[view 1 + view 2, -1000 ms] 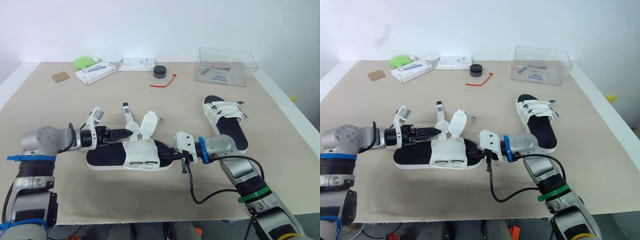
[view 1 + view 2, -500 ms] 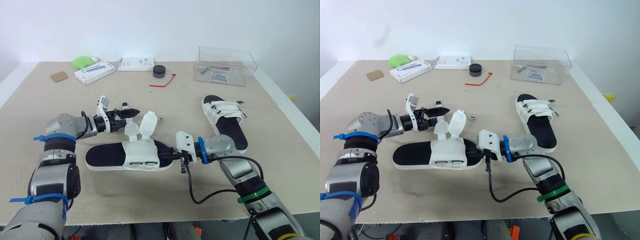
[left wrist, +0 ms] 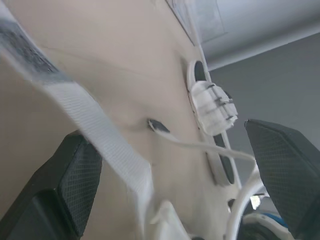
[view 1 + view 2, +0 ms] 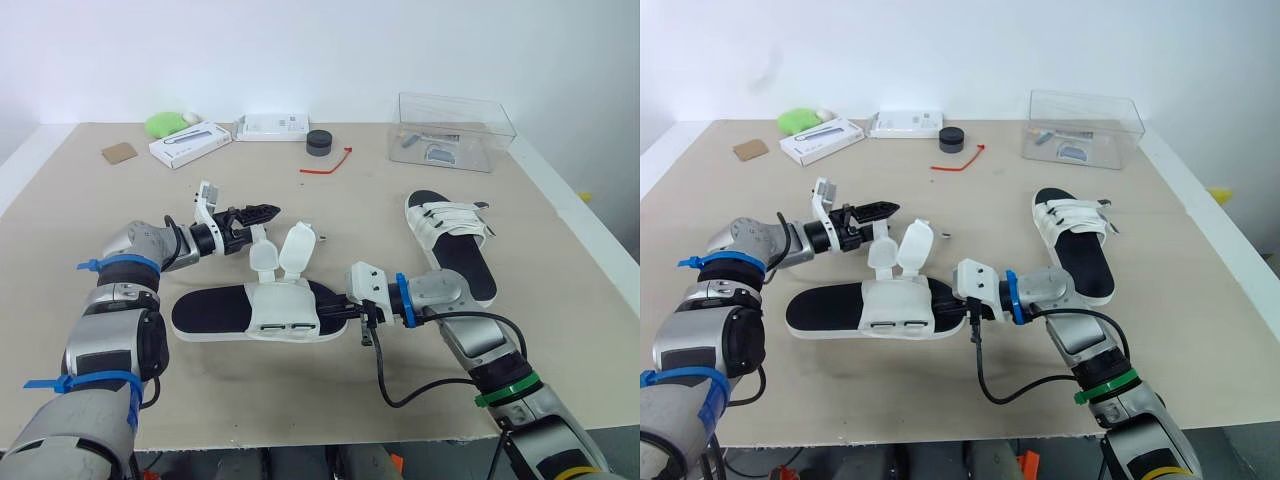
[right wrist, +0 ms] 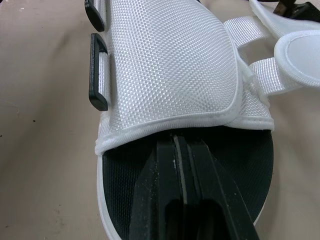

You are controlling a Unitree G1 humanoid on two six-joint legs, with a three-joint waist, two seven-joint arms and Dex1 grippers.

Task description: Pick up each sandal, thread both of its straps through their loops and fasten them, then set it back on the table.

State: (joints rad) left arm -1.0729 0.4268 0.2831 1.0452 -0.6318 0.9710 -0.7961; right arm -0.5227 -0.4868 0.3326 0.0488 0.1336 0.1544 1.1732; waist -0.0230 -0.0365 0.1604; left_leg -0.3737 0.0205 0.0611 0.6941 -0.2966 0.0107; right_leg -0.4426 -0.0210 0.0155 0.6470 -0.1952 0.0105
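Observation:
An unfastened sandal (image 4: 215, 312) with a black footbed lies in the middle of the table. Its white upper (image 5: 170, 65) carries two black loops (image 5: 99, 90), and its two flaps (image 4: 295, 248) stand up on the far side. My left gripper (image 4: 262, 212) hovers just beyond those flaps, open, with a white strap (image 3: 85, 115) running loose between its fingers. My right gripper (image 4: 338, 312) is shut, and its fingers (image 5: 165, 190) rest on the footbed, tucked under the edge of the upper. A second sandal (image 4: 450, 240) with fastened straps lies to the right.
A clear plastic box (image 4: 455, 130) stands at the back right. Along the far edge are a black puck (image 4: 319, 142), a red tie (image 4: 328, 165), two white boxes (image 4: 190, 145), a green object (image 4: 165, 124) and a cardboard piece (image 4: 121, 153). A black cable (image 4: 400, 390) loops under my right arm.
My left gripper has swung from beside the sandal's upper to the far side, up by the raised strap. The right gripper and both sandals have stayed put.

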